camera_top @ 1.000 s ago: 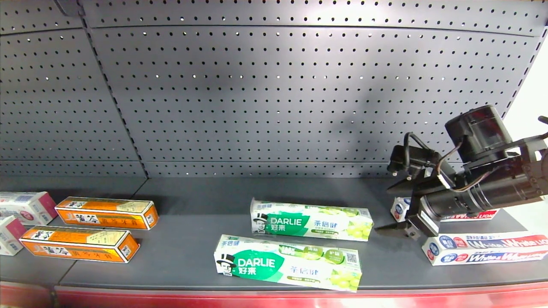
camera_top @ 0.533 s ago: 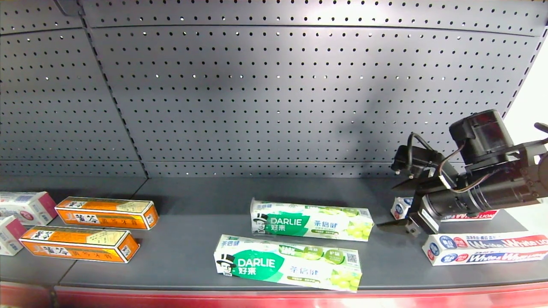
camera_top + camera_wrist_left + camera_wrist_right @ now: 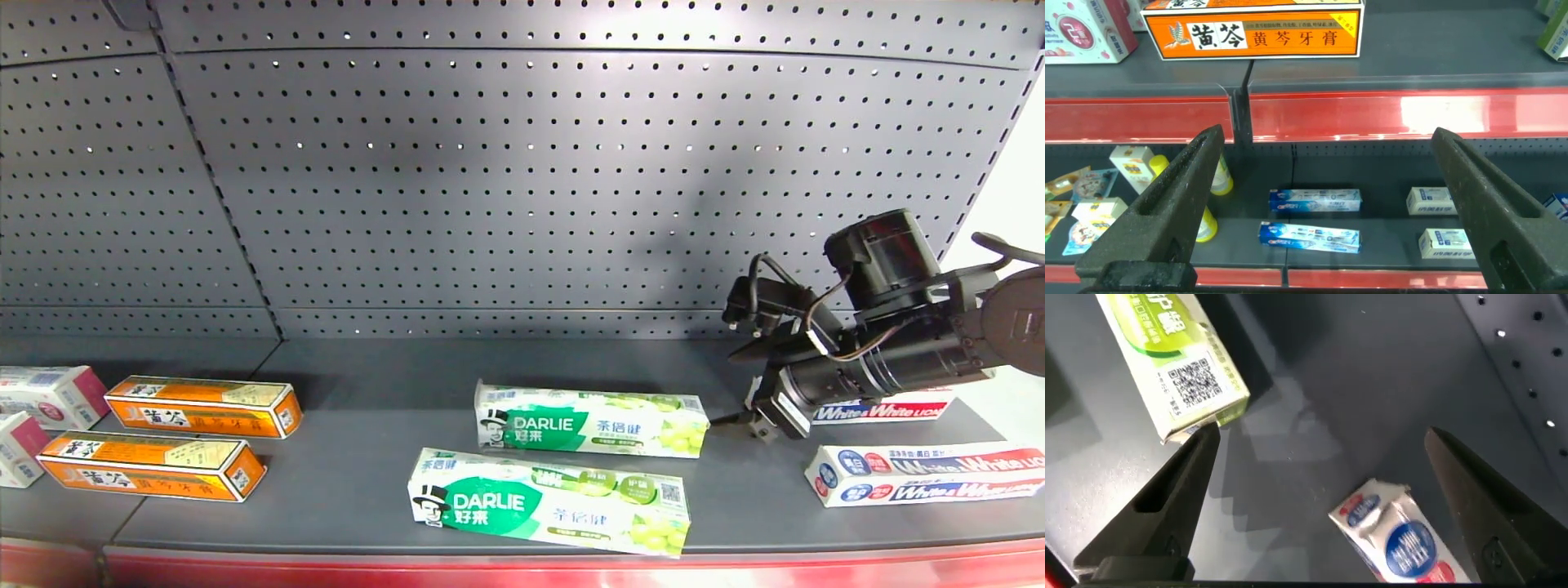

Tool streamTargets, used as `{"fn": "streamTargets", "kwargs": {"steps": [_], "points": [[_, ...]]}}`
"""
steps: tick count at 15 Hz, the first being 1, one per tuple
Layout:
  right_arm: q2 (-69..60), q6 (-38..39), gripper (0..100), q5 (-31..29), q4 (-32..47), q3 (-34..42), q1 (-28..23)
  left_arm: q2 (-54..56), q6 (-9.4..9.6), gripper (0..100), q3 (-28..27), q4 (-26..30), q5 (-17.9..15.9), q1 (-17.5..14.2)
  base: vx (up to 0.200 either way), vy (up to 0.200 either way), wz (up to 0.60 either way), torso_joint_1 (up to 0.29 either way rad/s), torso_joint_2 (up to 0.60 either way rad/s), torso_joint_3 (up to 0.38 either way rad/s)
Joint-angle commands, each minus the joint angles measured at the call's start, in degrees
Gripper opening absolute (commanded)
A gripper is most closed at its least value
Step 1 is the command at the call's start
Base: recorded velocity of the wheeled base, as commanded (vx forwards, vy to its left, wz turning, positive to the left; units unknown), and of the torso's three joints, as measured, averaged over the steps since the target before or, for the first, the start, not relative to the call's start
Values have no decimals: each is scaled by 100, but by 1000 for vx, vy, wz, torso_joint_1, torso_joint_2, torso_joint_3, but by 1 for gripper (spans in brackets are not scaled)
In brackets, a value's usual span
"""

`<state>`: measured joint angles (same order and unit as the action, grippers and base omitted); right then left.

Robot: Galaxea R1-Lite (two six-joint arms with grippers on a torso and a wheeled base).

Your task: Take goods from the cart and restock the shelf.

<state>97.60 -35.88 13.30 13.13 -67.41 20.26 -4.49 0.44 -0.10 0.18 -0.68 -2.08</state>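
Right gripper [image 3: 728,389]: jaws spread wide, nothing held.
Rear green box [image 3: 592,420]: end just beside one fingertip; contact cannot be told.
Rear white box [image 3: 886,408]: near the other jaw, apart from the green box.
Reason, judged: boxes lie lengthwise in pairs by kind; jaws look set for nudging the green box.
Room: bare shelf [image 3: 367,392] between jaws; back panel [image 3: 522,204] near the upper jaw.
Left gripper [image 3: 1327,135]: wide open, empty, facing red shelf lip [image 3: 1372,114].

The end effector [image 3: 1320,434] hangs spread wide above the dark shelf [image 3: 1315,392]. A green box [image 3: 1184,367] ends just beside one side; a white box [image 3: 1396,535] lies nearer the other. Pegboard [image 3: 1527,351] stands behind.
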Motion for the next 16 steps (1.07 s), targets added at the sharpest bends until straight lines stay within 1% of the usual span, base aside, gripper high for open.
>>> {"fn": "streamTargets", "kwargs": {"steps": [1,13,16], "points": [[119,2,100,6,-3,-105,57,-8,0,100,1,-1,-2,6,0,0,0,0,0,0],[321,2,100,6,-3,-281,259,-8,0,100,1,-1,-2,6,0,0,0,0,0,0],[365,160,100,6,-12,-325,312,0,0,100,1,-1,-2,6,0,0,0,0,0,0]]}}
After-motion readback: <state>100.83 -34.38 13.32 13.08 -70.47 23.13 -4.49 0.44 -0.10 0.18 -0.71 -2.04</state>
